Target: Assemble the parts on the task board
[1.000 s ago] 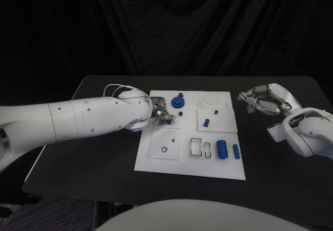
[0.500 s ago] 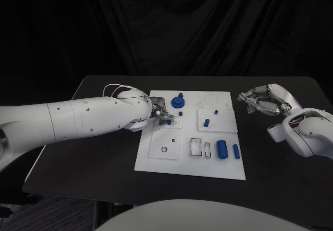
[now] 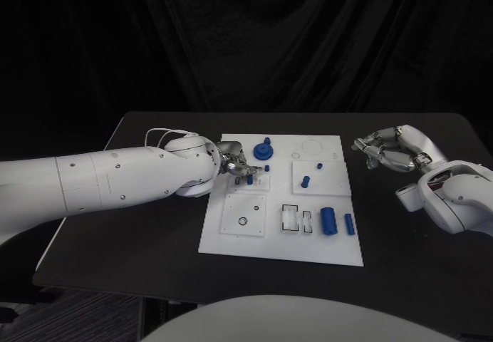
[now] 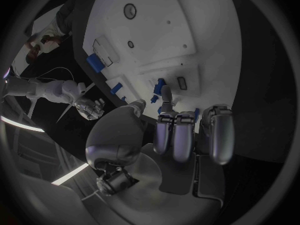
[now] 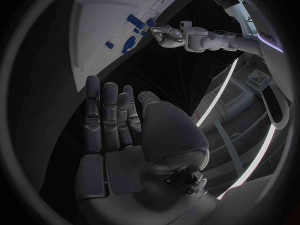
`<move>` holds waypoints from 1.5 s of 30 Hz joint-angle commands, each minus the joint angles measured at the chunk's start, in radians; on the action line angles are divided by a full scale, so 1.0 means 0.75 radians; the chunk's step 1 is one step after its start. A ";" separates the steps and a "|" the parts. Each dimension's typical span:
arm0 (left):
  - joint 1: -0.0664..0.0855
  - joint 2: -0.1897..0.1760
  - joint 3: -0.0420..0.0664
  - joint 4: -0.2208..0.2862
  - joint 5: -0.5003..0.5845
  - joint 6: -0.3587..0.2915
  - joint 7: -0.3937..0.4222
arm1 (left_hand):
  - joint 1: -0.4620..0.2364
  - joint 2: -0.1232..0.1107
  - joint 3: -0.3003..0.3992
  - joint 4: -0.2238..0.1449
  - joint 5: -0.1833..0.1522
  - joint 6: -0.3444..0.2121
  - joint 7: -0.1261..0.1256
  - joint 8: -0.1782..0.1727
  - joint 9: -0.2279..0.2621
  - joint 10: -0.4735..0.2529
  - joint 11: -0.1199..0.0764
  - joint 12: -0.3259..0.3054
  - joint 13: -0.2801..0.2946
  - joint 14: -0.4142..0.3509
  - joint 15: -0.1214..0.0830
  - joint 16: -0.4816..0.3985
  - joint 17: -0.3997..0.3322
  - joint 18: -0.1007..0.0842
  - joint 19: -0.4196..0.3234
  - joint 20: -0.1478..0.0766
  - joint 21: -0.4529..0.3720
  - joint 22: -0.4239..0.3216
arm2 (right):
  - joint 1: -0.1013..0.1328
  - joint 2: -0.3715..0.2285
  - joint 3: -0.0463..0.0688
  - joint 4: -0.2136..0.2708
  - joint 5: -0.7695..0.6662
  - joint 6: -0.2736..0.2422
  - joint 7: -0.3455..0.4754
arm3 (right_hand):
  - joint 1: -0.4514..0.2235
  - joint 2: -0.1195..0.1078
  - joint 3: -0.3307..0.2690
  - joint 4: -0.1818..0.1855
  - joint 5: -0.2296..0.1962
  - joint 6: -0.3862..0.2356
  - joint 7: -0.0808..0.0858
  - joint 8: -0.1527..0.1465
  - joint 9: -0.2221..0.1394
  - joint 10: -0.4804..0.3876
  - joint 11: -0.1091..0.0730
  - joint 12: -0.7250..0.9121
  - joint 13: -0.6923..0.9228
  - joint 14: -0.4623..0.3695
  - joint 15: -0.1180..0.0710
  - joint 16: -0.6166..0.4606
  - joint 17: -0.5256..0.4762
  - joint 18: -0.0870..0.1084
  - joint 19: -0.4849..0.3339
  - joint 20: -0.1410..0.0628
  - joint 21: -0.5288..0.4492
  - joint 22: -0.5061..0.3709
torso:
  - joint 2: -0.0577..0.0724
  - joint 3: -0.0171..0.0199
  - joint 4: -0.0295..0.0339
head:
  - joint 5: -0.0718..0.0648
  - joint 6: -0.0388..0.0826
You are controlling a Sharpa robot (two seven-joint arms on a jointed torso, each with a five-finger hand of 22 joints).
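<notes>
While your left hand [image 3: 234, 167] works at the left side of the task board [image 3: 283, 246], its fingers are just above a small blue peg [image 3: 250, 180] at the raised block there, so you seem to be mid-way through seating that piece; whether it is fully in, you cannot tell. Moving right, a blue gear [image 3: 264, 151] sits near the far edge, two short pegs [image 3: 305, 183] stand on the middle block, and one large cylinder [image 3: 328, 221] with one slimmer bar [image 3: 349, 224] lies loose near the front, apparently still to place beside two open slots [image 3: 298, 218]. Further right, off the board and above the bench [image 3: 411, 263], your right hand [image 3: 390, 152] holds nothing, fingers loosely curled.
</notes>
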 commanded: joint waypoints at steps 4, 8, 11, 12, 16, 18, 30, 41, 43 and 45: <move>0.028 -0.080 0.002 0.111 -0.104 -0.208 0.061 | 0.094 0.027 -0.029 -0.013 0.128 -0.084 0.019 -0.020 0.035 0.140 0.023 0.005 0.350 0.137 0.023 0.004 0.351 0.018 0.002 0.023 -0.005 0.141 | -0.003 -0.008 0.001 0.005 -0.008 0.002 -0.031 | 0.013 0.002 0.007 -0.001 0.002 0.000 -0.011 0.005 -0.002 0.015 0.000 0.007 0.000 0.009 -0.002 0.008 -0.001 0.015 0.010 -0.004 -0.007 0.002 | 0.001 0.0000 0.0006 | 0.001 0.000; 0.062 -0.102 0.001 0.147 -0.201 -0.204 0.056 | 0.180 0.031 -0.015 -0.043 0.171 -0.124 0.027 -0.028 0.050 0.140 0.030 0.005 0.350 0.137 0.029 0.004 0.351 0.020 -0.004 0.029 -0.013 0.137 | -0.003 -0.008 0.001 0.005 -0.009 0.003 -0.035 | 0.013 0.001 0.007 0.000 0.002 0.000 -0.011 0.005 -0.002 0.016 0.000 0.007 0.000 0.010 -0.002 0.009 0.000 0.015 0.011 -0.004 -0.007 0.002 | 0.000 -0.0004 0.0002 | 0.008 0.000; 0.079 -0.105 0.001 0.152 -0.306 -0.210 0.084 | 0.212 0.030 -0.011 -0.048 0.182 -0.154 0.037 -0.036 0.056 0.140 0.039 0.005 0.350 0.137 0.037 0.004 0.351 0.021 -0.008 0.035 -0.017 0.136 | -0.003 -0.006 0.001 0.005 -0.010 0.004 -0.037 | 0.013 0.001 0.007 0.000 0.002 0.000 -0.011 0.005 -0.002 0.016 0.000 0.007 0.000 0.010 -0.002 0.009 0.000 0.015 0.011 -0.004 -0.007 0.002 | 0.000 0.0001 -0.0009 | 0.012 0.000; 0.084 -0.105 0.001 0.151 -0.348 -0.210 0.099 | 0.237 0.030 -0.004 -0.058 0.193 -0.167 0.040 -0.039 0.061 0.140 0.042 0.005 0.350 0.137 0.040 0.004 0.351 0.020 -0.007 0.039 -0.014 0.141 | -0.003 -0.006 0.001 0.005 -0.010 0.005 -0.038 | 0.012 0.001 0.007 0.000 0.002 0.000 -0.011 0.006 -0.002 0.016 0.000 0.008 0.001 0.012 -0.002 0.010 0.002 0.015 0.011 -0.004 -0.007 0.002 | -0.001 0.0007 -0.0018 | 0.013 0.000; 0.114 -0.094 0.001 0.122 -0.511 -0.201 0.198 | 0.310 0.031 0.029 -0.090 0.190 -0.210 0.050 -0.051 0.069 0.140 0.051 0.005 0.350 0.137 0.050 0.004 0.351 0.017 -0.003 0.048 -0.005 0.154 | -0.003 -0.006 0.001 0.007 -0.010 0.006 -0.041 | 0.012 0.001 0.007 0.000 0.002 0.000 -0.011 0.006 -0.002 0.016 0.000 0.008 0.001 0.012 -0.002 0.010 0.002 0.015 0.011 -0.004 -0.007 0.002 | -0.002 0.0033 -0.0012 | 0.011 0.000; 0.128 -0.086 0.001 0.100 -0.543 -0.194 0.238 | 0.380 0.037 0.086 -0.128 0.148 -0.231 0.053 -0.054 0.075 0.140 0.051 0.005 0.350 0.137 0.052 0.004 0.351 0.014 0.000 0.052 0.003 0.166 | -0.003 -0.007 0.001 0.007 -0.011 0.006 -0.042 | 0.012 0.001 0.007 0.000 0.002 0.001 -0.011 0.006 -0.002 0.018 0.000 0.009 0.002 0.012 -0.002 0.010 0.001 0.015 0.011 -0.004 -0.007 0.002 | -0.001 0.0028 0.0003 | 0.006 0.000; 0.264 0.011 0.001 -0.159 -0.158 0.366 0.209 | 0.256 0.115 0.088 -0.010 -0.052 -0.412 0.117 -0.005 0.177 -0.059 0.121 -0.156 0.278 0.065 0.130 -0.048 0.284 0.076 -0.276 0.125 -0.248 0.022 | -0.002 -0.002 0.001 0.005 -0.013 0.002 -0.064 | 0.011 0.000 0.007 0.001 0.001 0.003 -0.011 0.007 -0.002 0.016 0.000 0.008 -0.002 0.012 -0.003 0.009 -0.002 0.015 0.013 -0.004 -0.007 0.003 | 0.004 0.0015 -0.0039 | 0.005 0.000; 0.283 0.030 0.001 -0.184 0.314 0.495 0.193 | 0.622 0.125 0.321 -0.283 0.022 -0.462 0.086 0.212 0.302 -0.518 0.111 -0.529 0.086 -0.210 0.128 -0.231 0.075 0.110 -0.425 0.128 -0.397 -0.027 | -0.003 0.013 0.001 -0.008 -0.014 0.015 -0.062 | 0.011 0.000 0.008 0.001 0.002 0.004 -0.012 0.008 -0.001 0.019 0.000 0.010 0.000 0.013 -0.003 0.010 0.000 0.015 0.013 -0.004 -0.007 0.003 | -0.001 0.0065 -0.0048 | 0.008 0.000; 0.283 0.031 0.001 -0.184 0.328 0.512 0.209 | 0.636 0.111 0.320 -0.239 -0.066 -0.470 0.071 0.250 0.277 -0.569 0.105 -0.587 0.040 -0.280 0.122 -0.294 0.012 0.095 -0.360 0.129 -0.345 0.016 | -0.003 0.015 0.001 -0.010 -0.014 0.017 -0.061 | 0.011 0.000 0.008 0.001 0.002 0.004 -0.012 0.008 -0.001 0.019 0.000 0.010 0.000 0.013 -0.003 0.010 0.000 0.015 0.013 -0.004 -0.007 0.003 | -0.001 0.0065 -0.0038 | 0.006 0.000; 0.284 0.031 0.001 -0.183 0.337 0.530 0.217 | 0.597 0.102 0.287 -0.153 -0.147 -0.518 0.064 0.264 0.254 -0.905 0.102 -0.885 -0.128 -0.565 0.128 -0.522 -0.203 0.127 -0.497 0.134 -0.504 -0.071 | -0.003 0.016 0.001 -0.012 -0.014 0.018 -0.060 | 0.011 0.001 0.008 0.001 0.002 0.004 -0.012 0.008 -0.001 0.018 -0.001 0.009 -0.002 0.013 -0.003 0.010 -0.002 0.015 0.014 -0.005 -0.007 0.003 | 0.001 0.0051 -0.0029 | 0.006 0.000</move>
